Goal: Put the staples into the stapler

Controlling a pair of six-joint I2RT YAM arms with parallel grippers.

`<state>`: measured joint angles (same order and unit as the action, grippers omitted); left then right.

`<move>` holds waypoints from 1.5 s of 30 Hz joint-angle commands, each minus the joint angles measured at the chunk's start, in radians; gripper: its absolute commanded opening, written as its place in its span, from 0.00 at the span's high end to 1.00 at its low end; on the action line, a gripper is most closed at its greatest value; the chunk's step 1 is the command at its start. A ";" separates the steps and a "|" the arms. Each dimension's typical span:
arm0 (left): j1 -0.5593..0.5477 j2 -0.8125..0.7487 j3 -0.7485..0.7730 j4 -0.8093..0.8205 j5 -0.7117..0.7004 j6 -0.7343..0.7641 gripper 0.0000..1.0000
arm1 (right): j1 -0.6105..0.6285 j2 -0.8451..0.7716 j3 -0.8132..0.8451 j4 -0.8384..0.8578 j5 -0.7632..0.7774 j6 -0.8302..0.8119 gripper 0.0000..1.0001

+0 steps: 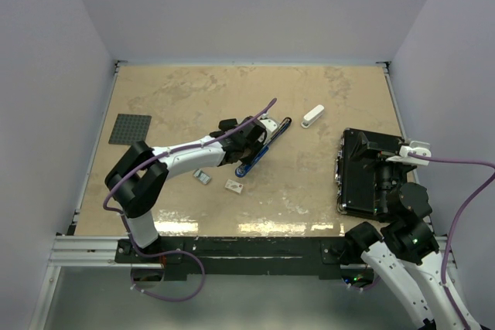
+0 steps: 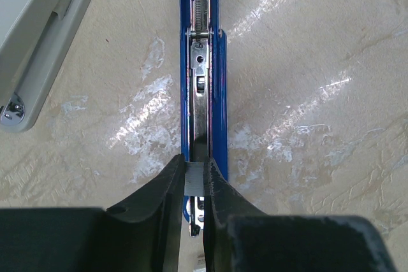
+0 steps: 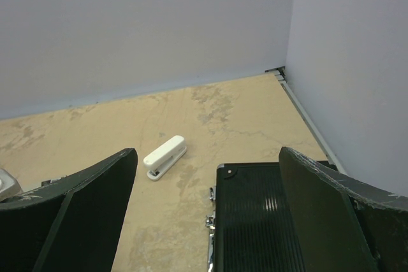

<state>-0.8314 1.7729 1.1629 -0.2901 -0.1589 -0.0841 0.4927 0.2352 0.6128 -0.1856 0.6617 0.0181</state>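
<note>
Top external view: the left gripper [image 1: 261, 134] reaches to the middle of the table [image 1: 193, 98] and hangs over the opened blue stapler [image 1: 254, 160], which lies slanted from 7 to 1 o'clock. The left wrist view shows its fingers [image 2: 162, 189] clenched on a short silvery strip of staples [image 2: 194, 183], held right above the stapler's bright metal channel [image 2: 200, 87]. A pale grey stapler [image 2: 38, 42] lies at 10 o'clock there. On the table, the small whitish staple box [image 1: 234, 186] and the grey tray piece [image 1: 203, 178] sit apart at 7 o'clock from the gripper. A white stapler [image 1: 313, 116] rests at 2 o'clock and a grey studded plate [image 1: 129, 129] at 9 o'clock. The right gripper [image 3: 207, 154] hangs spread wide and holds nothing above a black case [image 3: 261, 221].
</note>
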 commanded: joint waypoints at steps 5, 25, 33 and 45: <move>0.009 -0.004 -0.006 0.054 0.022 0.012 1.00 | 0.003 0.003 -0.007 0.046 -0.008 -0.014 0.02; 0.008 0.016 -0.014 0.046 0.021 0.017 1.00 | 0.003 -0.002 -0.007 0.044 -0.008 -0.014 0.02; 0.011 0.017 -0.019 0.048 0.019 0.021 1.00 | 0.003 0.001 -0.007 0.044 -0.011 -0.012 0.02; 0.009 0.005 -0.014 0.046 0.030 0.007 1.00 | 0.003 0.001 -0.007 0.046 -0.014 -0.012 0.02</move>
<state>-0.8303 1.7855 1.1511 -0.2676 -0.1413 -0.0845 0.4927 0.2352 0.6128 -0.1856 0.6590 0.0181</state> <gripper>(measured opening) 0.197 0.985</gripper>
